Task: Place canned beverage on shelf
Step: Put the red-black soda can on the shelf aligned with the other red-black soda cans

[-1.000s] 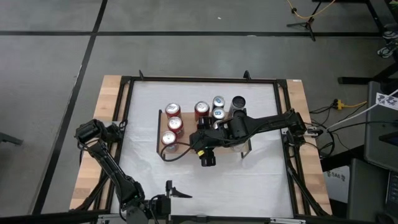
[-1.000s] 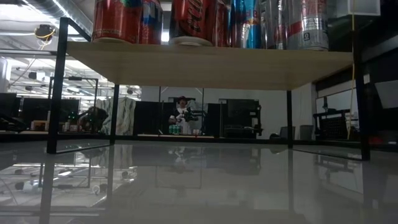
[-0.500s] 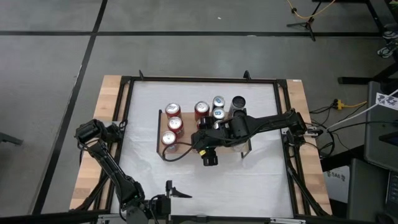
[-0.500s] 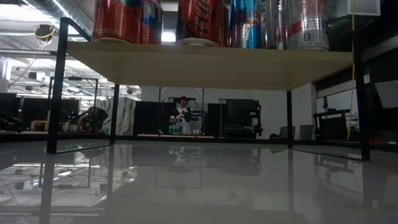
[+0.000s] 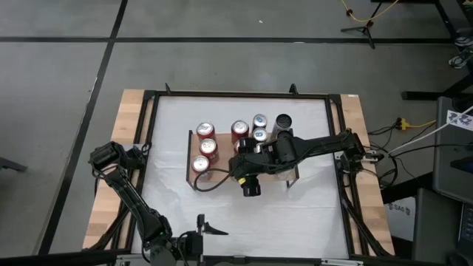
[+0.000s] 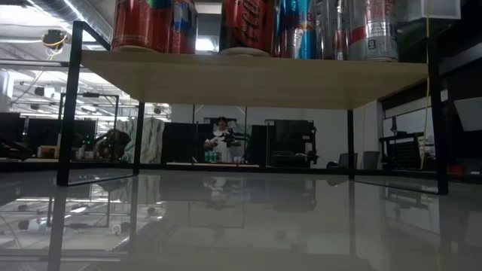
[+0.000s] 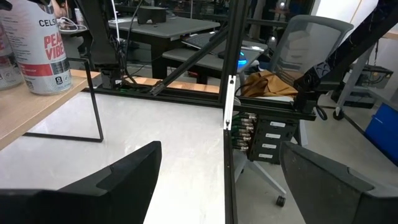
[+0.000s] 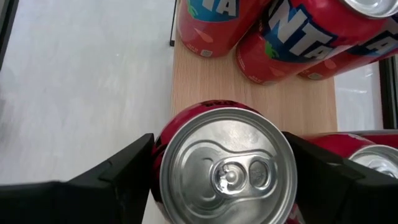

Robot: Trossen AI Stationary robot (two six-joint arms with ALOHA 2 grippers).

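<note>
The shelf [image 5: 224, 151] stands mid-table, a light wooden board [image 6: 248, 75] on thin black legs. Several cans stand on it: red ones at the left [image 5: 208, 147], blue and silver ones at the right [image 5: 259, 135]. My right gripper [image 5: 240, 164] reaches in from the table's right and is shut on a red can [image 8: 224, 168], seen top-on in the right wrist view. In the high view the arm hides this can. In the low view its base [image 6: 242, 51] is level with the board's top. My left gripper [image 5: 209, 227] waits open near the table's near edge. My right gripper pinches the red can between its two fingers, on opposite sides of the can's wall [image 8: 158, 155] just below the top rim. The fingers come from above, pointing down. The can stands upright, with its base at the board's top near the shelf's near edge. I cannot tell whether it rests there.
Three red Fanta cans [image 8: 211, 25] stand just beyond the held can, and another red can [image 8: 367, 155] is close beside it. A white Celsius can [image 7: 40, 50] stands at the shelf's right end. White tabletop [image 5: 295, 222] lies bare in front of the shelf.
My right gripper has moved a little toward the table's right edge with the red can. The can stays upright and has shifted right along the board's top in the low view.
</note>
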